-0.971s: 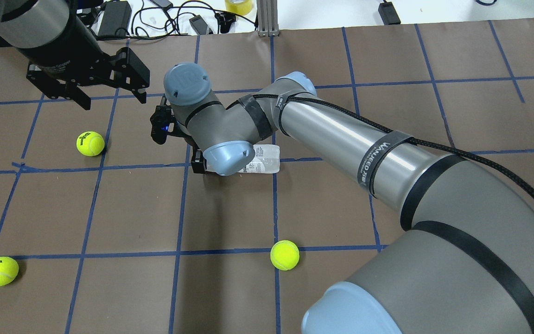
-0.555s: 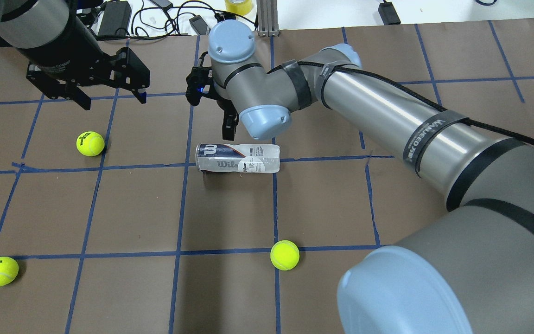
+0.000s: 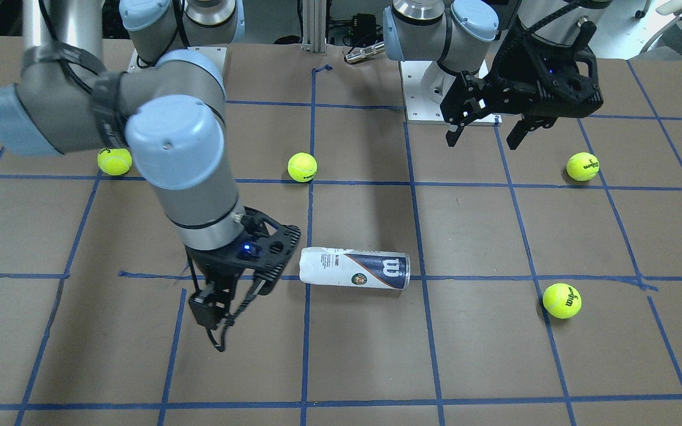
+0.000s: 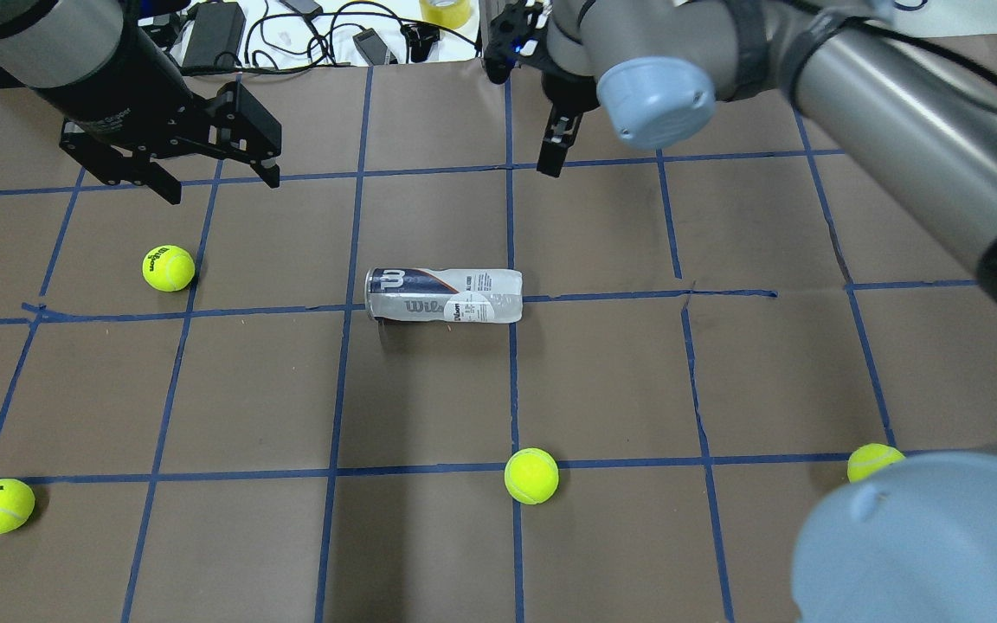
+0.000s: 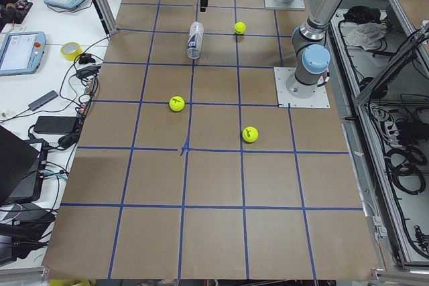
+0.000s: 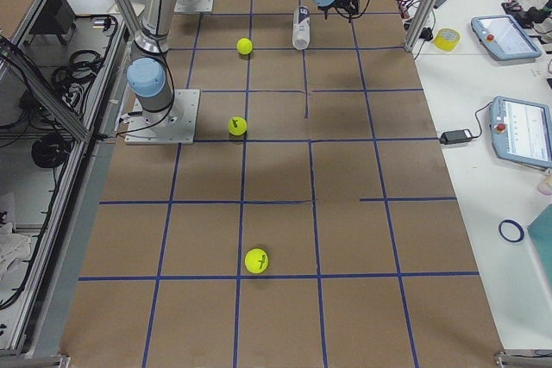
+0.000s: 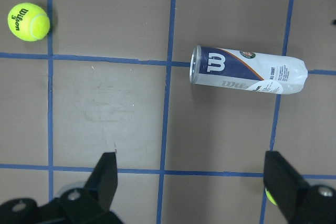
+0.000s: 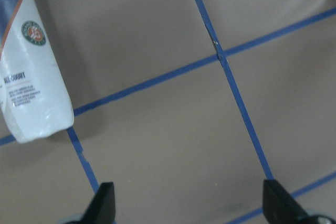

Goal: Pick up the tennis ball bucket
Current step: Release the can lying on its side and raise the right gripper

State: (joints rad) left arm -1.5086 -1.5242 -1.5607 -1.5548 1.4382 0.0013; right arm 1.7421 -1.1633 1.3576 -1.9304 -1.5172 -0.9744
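Currently the tennis ball bucket (image 4: 444,296) lies on its side near mid-table, across a blue tape line (image 4: 602,297), untouched by either arm. Right gripper (image 8: 189,205): fingers spread wide with nothing between them, hanging above the table (image 4: 429,407) off the bucket's white-labelled end (height above the surface is hard to judge). Left gripper (image 4: 217,183): also spread and empty, hovering well apart from the bucket, toward its navy end. Lift not yet begun.

Risks, as I judge them: a round bucket lying flat likely rolls if one finger lands first. The thin wall may flex and slip under a squeeze. A grip near one end would let the other end droop. Nearest tennis ball (image 4: 531,475) lies well apart from the bucket.
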